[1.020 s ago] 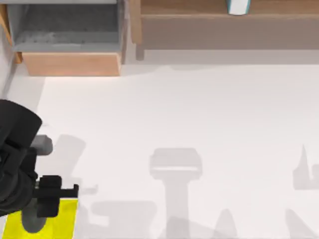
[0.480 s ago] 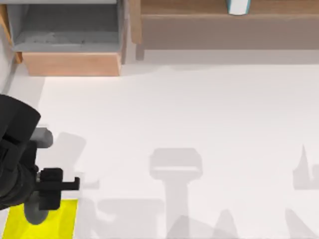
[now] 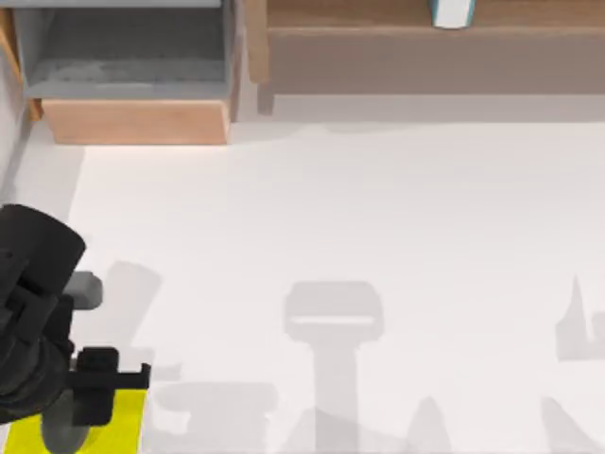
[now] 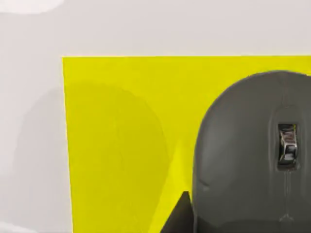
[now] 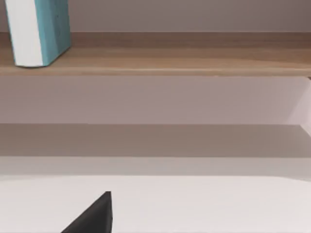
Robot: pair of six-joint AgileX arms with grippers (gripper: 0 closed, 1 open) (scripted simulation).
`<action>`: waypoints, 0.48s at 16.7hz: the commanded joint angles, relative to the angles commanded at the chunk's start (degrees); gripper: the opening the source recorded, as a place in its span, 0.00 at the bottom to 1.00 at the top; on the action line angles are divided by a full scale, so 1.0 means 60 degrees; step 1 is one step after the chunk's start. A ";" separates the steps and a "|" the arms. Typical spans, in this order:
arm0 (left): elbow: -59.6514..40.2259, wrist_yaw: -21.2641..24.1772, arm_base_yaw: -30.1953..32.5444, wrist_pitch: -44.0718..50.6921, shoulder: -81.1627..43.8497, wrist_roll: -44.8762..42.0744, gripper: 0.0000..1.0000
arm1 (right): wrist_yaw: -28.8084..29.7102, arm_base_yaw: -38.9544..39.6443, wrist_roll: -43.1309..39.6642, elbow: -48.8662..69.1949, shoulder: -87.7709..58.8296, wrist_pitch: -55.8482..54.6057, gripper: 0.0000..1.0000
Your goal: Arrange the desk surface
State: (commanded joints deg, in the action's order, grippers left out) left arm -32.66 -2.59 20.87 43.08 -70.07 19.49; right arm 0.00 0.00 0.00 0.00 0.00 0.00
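The desk surface [image 3: 378, 208] is a broad white tabletop. At its front left corner lies a yellow square mat [image 3: 123, 421]. My left gripper [image 3: 74, 409] hangs over the mat, shut on a grey mouse [image 3: 57, 437]. In the left wrist view the mouse [image 4: 248, 160] with its scroll wheel sits close over the mat [image 4: 121, 145], and one black fingertip [image 4: 179, 219] rests against its side. A dark part of my right gripper [image 5: 95, 216] shows above the white top, facing the shelf.
A wooden drawer unit [image 3: 132, 118] with a grey lining stands open at the back left. A long wooden shelf [image 3: 425, 43] runs along the back, with a teal and white book [image 3: 452, 11] upright on it.
My left gripper, with the mouse, shifted slightly back and then toward the front edge. The visible strip of yellow mat has become shorter.
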 joint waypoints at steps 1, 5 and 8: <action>0.0123 0.0009 0.0001 0.0025 -0.0110 0.0001 0.00 | 0.0000 0.0000 0.0000 0.0000 0.0000 0.0000 1.00; 0.0311 0.0025 0.0002 0.0075 -0.0286 0.0002 0.00 | 0.0000 0.0000 0.0000 0.0000 0.0000 0.0000 1.00; 0.0311 0.0025 0.0002 0.0075 -0.0286 0.0002 0.00 | 0.0000 0.0000 0.0000 0.0000 0.0000 0.0000 1.00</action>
State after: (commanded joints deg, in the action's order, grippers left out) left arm -30.79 -2.45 20.88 43.53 -71.79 19.50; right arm 0.00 0.00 0.00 0.00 0.00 0.00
